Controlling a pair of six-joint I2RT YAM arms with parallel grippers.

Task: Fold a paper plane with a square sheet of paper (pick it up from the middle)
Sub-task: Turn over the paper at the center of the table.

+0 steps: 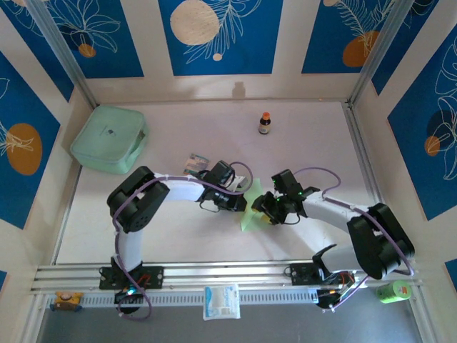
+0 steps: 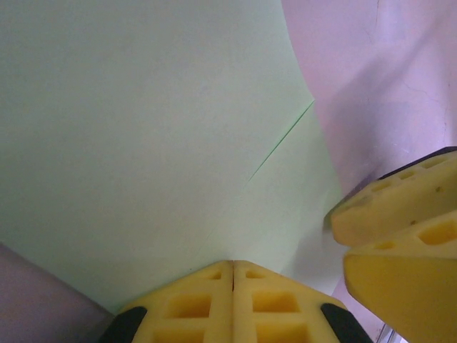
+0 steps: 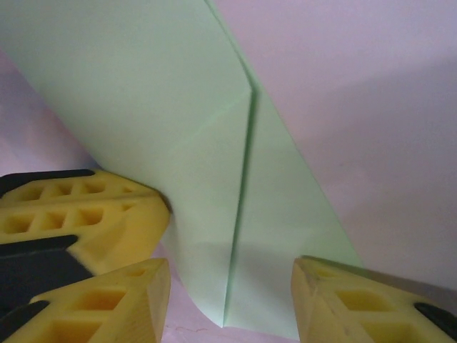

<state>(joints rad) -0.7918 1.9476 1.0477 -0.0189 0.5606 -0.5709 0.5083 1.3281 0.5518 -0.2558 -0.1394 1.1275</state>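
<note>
The pale surface (image 1: 321, 157) lay open at far right and near left. A mint-green rounded plastic box (image 1: 108, 138) blocked the far-left corner, and a small brown orange-capped bottle (image 1: 265, 123) stood far centre. At mid-surface the left tool (image 1: 239, 194) and right tool (image 1: 265, 212) crowded together over the folded pale lime-green paper (image 1: 250, 216).

The square sheet of paper (image 3: 214, 179) between the fingers is thin, matt and smooth, sharply creased. The yellow pads (image 2: 193, 307) look like moulded matt plastic. The table (image 3: 371, 107) beneath is matt.

Lab cell, aluminium-framed walls (image 1: 107, 36)
</note>
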